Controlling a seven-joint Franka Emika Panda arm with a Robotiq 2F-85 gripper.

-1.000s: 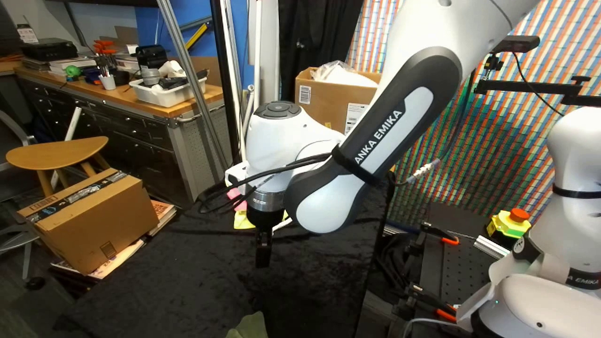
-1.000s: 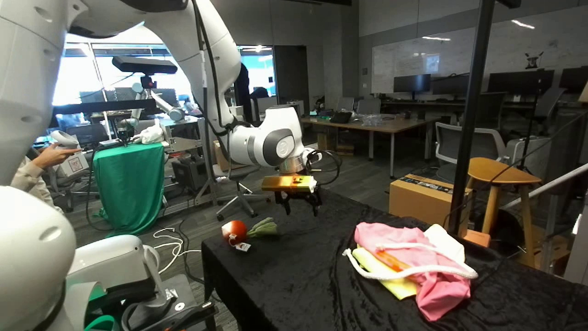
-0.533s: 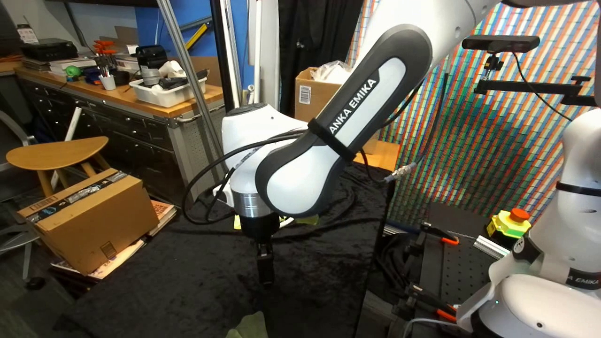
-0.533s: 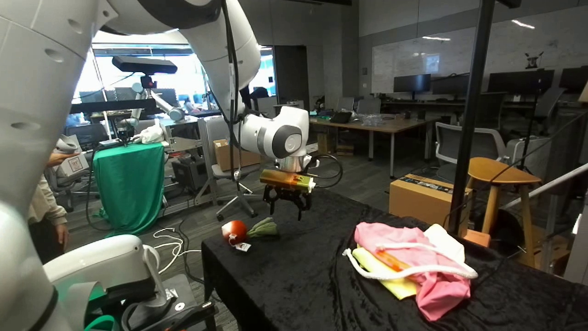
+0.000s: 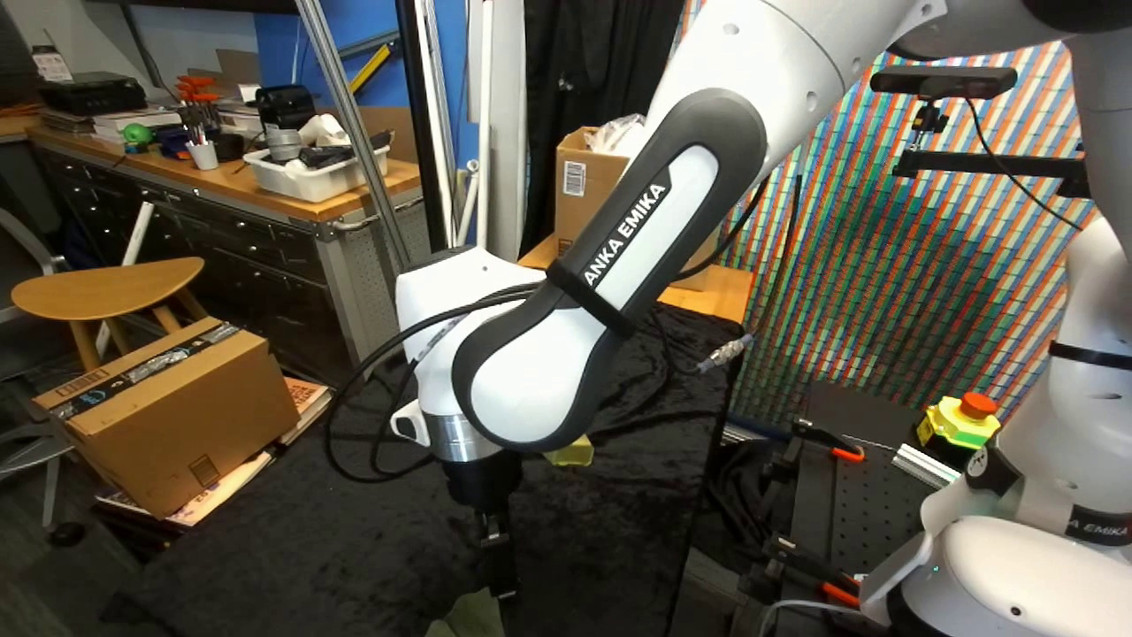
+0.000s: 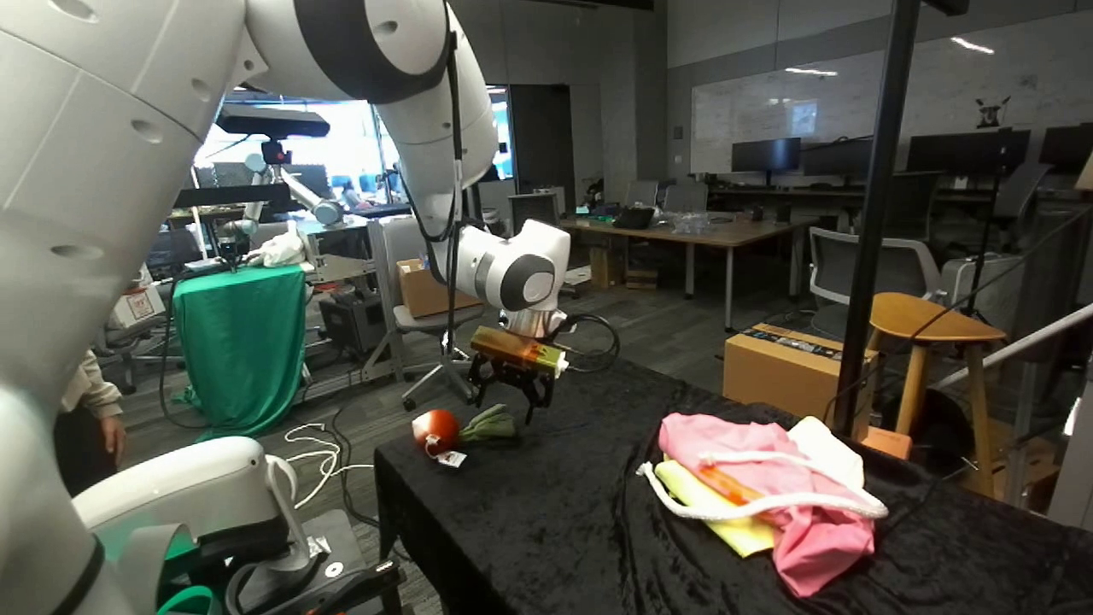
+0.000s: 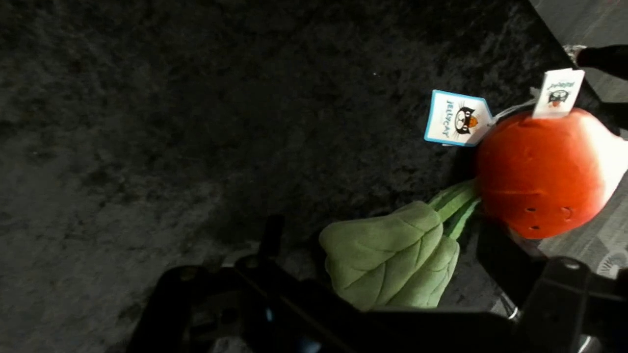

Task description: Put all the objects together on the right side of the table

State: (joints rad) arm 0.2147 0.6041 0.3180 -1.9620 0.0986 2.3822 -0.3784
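A plush radish with a round red body (image 6: pixel 436 431) and green leaves (image 6: pixel 491 424) lies near a corner of the black-covered table (image 6: pixel 546 521). In an exterior view only the leaves (image 5: pixel 473 617) show, at the bottom edge. My gripper (image 6: pixel 502 412) is open and empty, tilted a little, just above the leaves. In the wrist view my gripper (image 7: pixel 381 232) has its jaws wide apart, with the leaves (image 7: pixel 387 255) between them; the red body (image 7: pixel 544 171) lies beyond, near one finger. A pile of pink cloth (image 6: pixel 768 461), yellow cloth (image 6: pixel 743 534) and white rope (image 6: pixel 811 502) lies farther along the table.
A paper tag (image 7: pixel 458 119) is tied to the plush radish. The table's edge (image 7: pixel 544 29) runs close behind the plush. A cardboard box (image 6: pixel 794 376) and a dark post (image 6: pixel 871 213) stand beyond the cloth pile. An emergency stop (image 5: pixel 959 420) is near the robot's base.
My gripper has moved down and toward the plush radish's leaves and has tilted. Its jaws stay open. The plush radish and the cloth pile have not moved.
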